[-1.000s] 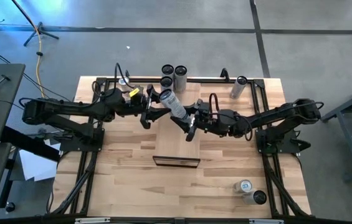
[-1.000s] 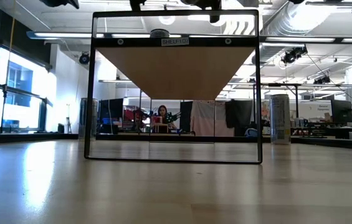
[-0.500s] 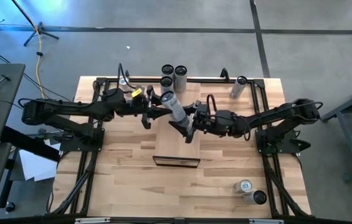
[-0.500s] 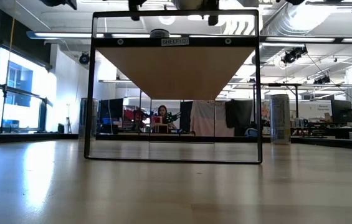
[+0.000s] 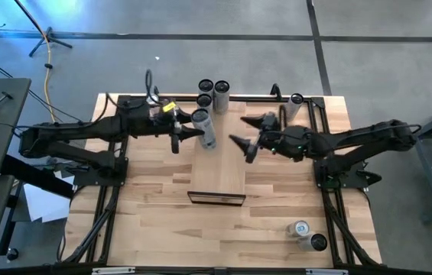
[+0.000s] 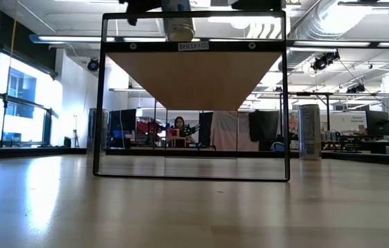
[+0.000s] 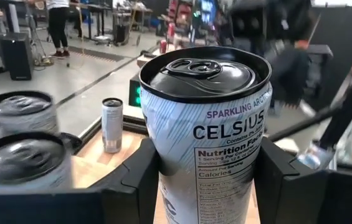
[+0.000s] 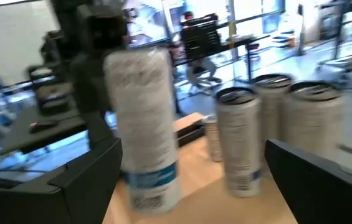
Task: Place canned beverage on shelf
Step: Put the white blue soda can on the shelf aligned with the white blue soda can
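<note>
- High view: left arm reaches in from the left side, left gripper (image 5: 193,131) level, pinching the canned beverage (image 5: 205,128) at its sides; can roughly upright, at the far left corner of the shelf (image 5: 219,164)
- High view: right arm stretched in from the right, right gripper (image 5: 248,133) spread wide and holding nothing, just beside the shelf's right edge, clear of the can
- High view: three more cans (image 5: 212,89) stand just beyond the left gripper, one lone can (image 5: 293,107) beyond the right gripper, two cans (image 5: 308,236) close together near the front right corner of the table
- Low view: held can (image 6: 179,26) hangs at the top of the shelf frame (image 6: 193,96), left gripper cut off above it; a tall can (image 6: 309,131) stands far right
- Left wrist view: fingers (image 7: 141,177) clamped on both sides of the Celsius can (image 7: 210,134), tab end up; a small can (image 7: 111,124) ahead, dark-topped cans (image 7: 20,134) close beside
- Right wrist view: own fingers (image 8: 85,180) far apart, nothing between; can (image 8: 144,124) held ahead by the left gripper, three cans (image 8: 275,121) beside it
</note>
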Controlling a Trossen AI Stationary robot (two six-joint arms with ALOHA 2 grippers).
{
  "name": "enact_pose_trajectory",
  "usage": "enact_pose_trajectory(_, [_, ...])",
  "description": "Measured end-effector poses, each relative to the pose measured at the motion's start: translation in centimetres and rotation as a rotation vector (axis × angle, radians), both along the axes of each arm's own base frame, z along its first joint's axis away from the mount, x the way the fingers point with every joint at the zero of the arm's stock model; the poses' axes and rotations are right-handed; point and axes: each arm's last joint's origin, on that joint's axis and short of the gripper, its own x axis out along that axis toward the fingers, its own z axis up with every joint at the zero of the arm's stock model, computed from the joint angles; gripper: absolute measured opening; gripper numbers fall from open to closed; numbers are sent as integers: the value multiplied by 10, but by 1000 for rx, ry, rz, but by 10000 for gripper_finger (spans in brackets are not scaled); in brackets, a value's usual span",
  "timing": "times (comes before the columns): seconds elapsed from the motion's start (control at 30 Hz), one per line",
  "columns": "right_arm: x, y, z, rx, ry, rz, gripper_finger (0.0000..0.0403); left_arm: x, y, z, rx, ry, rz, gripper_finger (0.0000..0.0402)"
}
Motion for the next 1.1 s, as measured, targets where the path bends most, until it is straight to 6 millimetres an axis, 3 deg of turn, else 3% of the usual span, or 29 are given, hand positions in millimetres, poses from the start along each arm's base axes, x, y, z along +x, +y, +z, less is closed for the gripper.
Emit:
enact_pose_trajectory(0.2, [-21,-5,14,-28,-7,-88,381,30,-10,-2,110,98,26,147])
enact_pose_trajectory(0.4, [-26,-6,14,-34,17,-122,381,49,-16,-14,191,171,69,147])
enact_pose_trajectory(0.77, [-26,-6,10,-18,48,-123,381,63,-16,-32,166,231,101,157])
enact_pose_trajectory(1.1, [-26,-6,9,-16,51,-122,381,64,-16,-35,98,233,112,159])
